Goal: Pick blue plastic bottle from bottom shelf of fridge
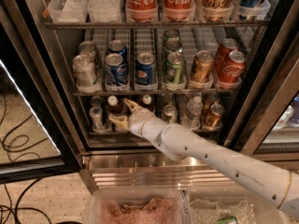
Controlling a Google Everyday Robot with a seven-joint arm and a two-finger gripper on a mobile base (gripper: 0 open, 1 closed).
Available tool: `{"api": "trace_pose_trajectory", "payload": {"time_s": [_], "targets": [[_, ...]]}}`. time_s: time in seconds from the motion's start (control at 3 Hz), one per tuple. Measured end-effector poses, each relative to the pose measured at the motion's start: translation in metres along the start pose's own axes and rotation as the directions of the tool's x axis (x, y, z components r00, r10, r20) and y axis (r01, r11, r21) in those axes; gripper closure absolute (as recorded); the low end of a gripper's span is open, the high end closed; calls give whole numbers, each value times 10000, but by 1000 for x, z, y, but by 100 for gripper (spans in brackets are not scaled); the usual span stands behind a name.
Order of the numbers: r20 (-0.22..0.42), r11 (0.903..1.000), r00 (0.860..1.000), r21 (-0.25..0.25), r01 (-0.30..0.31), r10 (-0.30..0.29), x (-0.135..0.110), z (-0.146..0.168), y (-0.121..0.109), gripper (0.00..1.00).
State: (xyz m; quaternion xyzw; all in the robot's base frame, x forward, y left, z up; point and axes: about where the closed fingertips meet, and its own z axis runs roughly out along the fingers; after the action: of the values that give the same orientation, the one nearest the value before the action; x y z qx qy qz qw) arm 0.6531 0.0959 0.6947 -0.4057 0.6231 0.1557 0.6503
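Observation:
The fridge [56,101] stands open. On its bottom shelf [154,130] a small bottle with a white cap and dark contents [113,106] stands in a left lane. A second white-capped bottle [146,100] stands one lane to the right, partly hidden by my arm. My gripper [123,114] reaches into the bottom shelf at the first bottle. It is open, with one tan finger [131,106] at the bottle's right and the other [117,122] low in front of it. I cannot tell whether they touch it.
Silver cans [97,117] and a clear water bottle [193,108] share the bottom shelf. The rack above holds several drink cans [145,71]. The glass door [23,125] hangs open at left. Two clear bins [140,209] sit on the floor in front of the steel base [140,164].

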Motion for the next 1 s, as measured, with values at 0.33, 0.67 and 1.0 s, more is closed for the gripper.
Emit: {"api": "trace_pose_trajectory", "payload": {"time_s": [0.33, 0.67, 1.0], "targets": [[1424, 9979, 9878, -3, -644, 637, -17, 20, 3, 100], [1904, 9879, 9696, -501, -1465, 1534, -2, 33, 15, 100], [1908, 9879, 9695, -501, -1466, 1535, -2, 33, 15, 100]]}}
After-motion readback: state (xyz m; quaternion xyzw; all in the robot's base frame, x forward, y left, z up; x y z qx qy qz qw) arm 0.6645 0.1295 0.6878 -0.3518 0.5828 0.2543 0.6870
